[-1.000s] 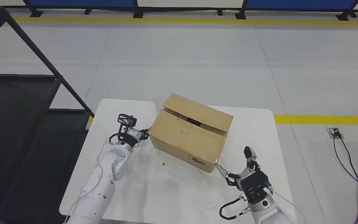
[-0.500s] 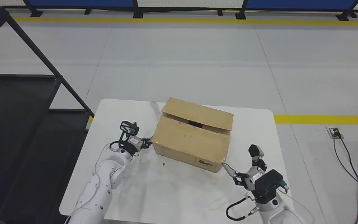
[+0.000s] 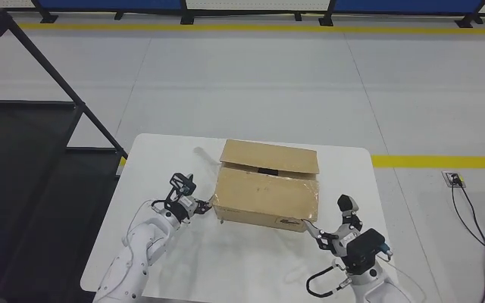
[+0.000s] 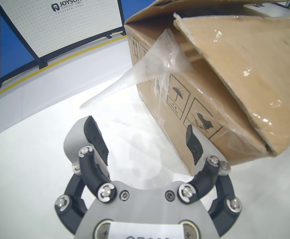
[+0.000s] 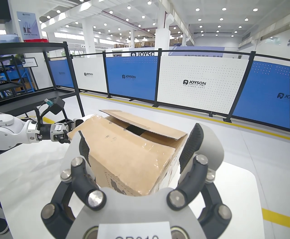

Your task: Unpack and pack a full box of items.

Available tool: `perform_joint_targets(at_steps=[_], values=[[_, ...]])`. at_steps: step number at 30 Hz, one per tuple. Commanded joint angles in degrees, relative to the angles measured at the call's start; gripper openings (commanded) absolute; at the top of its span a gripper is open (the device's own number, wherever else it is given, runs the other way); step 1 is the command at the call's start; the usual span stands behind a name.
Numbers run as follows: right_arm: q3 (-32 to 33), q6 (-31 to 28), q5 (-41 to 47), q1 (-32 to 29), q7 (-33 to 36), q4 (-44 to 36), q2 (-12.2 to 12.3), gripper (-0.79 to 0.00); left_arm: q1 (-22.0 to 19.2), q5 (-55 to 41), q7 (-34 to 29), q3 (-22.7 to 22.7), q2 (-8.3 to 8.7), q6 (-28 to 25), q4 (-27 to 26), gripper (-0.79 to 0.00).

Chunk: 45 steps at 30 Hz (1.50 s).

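A white table [image 3: 250, 261] stands on a pale grey floor [image 3: 265, 83]. A long yellow line [image 3: 227, 27] runs across the floor at the far side, and a shorter yellow stripe [image 3: 428, 160] lies off to one side, near a small floor socket [image 3: 453, 179]. A black metal rack [image 5: 34, 45] with flat shelves rises beside the table. A black-framed fence of blue panels [image 5: 140, 88] and white perforated panels [image 5: 199, 68] closes the space. Beyond it the hall is bright, with white pillars [image 5: 88, 34] and rows of round ceiling lights [image 5: 197, 9].
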Motion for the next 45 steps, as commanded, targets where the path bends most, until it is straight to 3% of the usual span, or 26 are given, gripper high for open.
perform_joint_targets(at_steps=[1,6,11,15,27,36,45], values=[[0.0,0.1,0.2,0.1,-0.1,0.1,0.0,0.000,0.6,0.5,-0.4,-0.3,0.24,-0.6,-0.7,0.000],[-0.1,0.2,0.4,0.3,-0.1,0.3,0.1,0.000,1.6,1.1,-1.4,-1.4,0.79,-2.0,-2.3,0.000],[0.0,0.3,0.5,0.3,-0.1,0.0,0.3,0.000,0.5,1.9,-1.9,-2.4,0.61,7.2,-1.0,0.000],[0.5,0.5,0.4,-0.4,-0.3,-0.6,0.4,0.000,-3.8,2.9,-1.0,-0.3,-0.33,14.3,5.2,0.000],[2.4,1.9,0.4,-4.5,-2.5,-2.8,0.8,0.000,-17.4,1.5,4.9,8.6,-4.38,19.2,24.4,0.000],[3.1,2.9,0.5,-6.8,-4.0,-3.3,0.9,0.000,-23.2,2.5,8.9,13.5,-7.35,23.1,34.4,0.000],[3.1,2.8,0.5,-7.2,-3.5,-3.9,1.1,0.000,-26.5,-2.3,15.3,13.2,-9.10,25.0,40.5,0.000]])
